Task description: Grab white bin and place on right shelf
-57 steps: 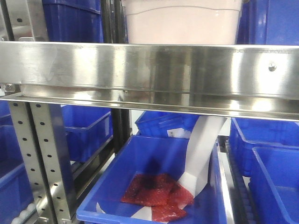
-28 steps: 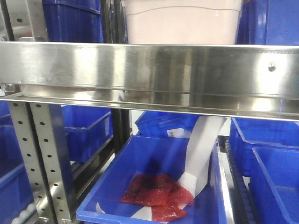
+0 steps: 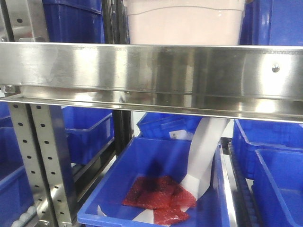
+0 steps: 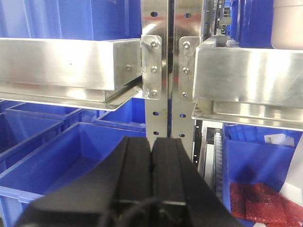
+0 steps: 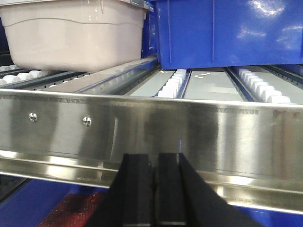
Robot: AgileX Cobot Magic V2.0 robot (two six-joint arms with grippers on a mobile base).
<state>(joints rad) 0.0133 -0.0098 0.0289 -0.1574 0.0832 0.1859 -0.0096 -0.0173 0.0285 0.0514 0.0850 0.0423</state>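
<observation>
The white bin [image 3: 184, 23] stands on the right shelf [image 3: 151, 71], behind its broad shiny front rail. In the right wrist view the white bin [image 5: 71, 40] rests on the roller tracks at the upper left, beside a blue bin [image 5: 227, 33]. My right gripper [image 5: 155, 158] is shut and empty, just in front of and below the shelf rail [image 5: 189, 127]. My left gripper [image 4: 152, 142] is shut and empty, facing the perforated uprights [image 4: 161, 71]. A corner of the white bin [image 4: 289, 23] shows at the top right there. Neither gripper appears in the front view.
Below the shelf sits a blue bin [image 3: 118, 189] holding red packets [image 3: 158, 194] and a white paper strip [image 3: 203, 151]. More blue bins [image 3: 274, 161] flank it. Perforated uprights [image 3: 38, 156] stand at the left. A left steel shelf [image 4: 66, 61] carries a blue bin [image 4: 71, 19].
</observation>
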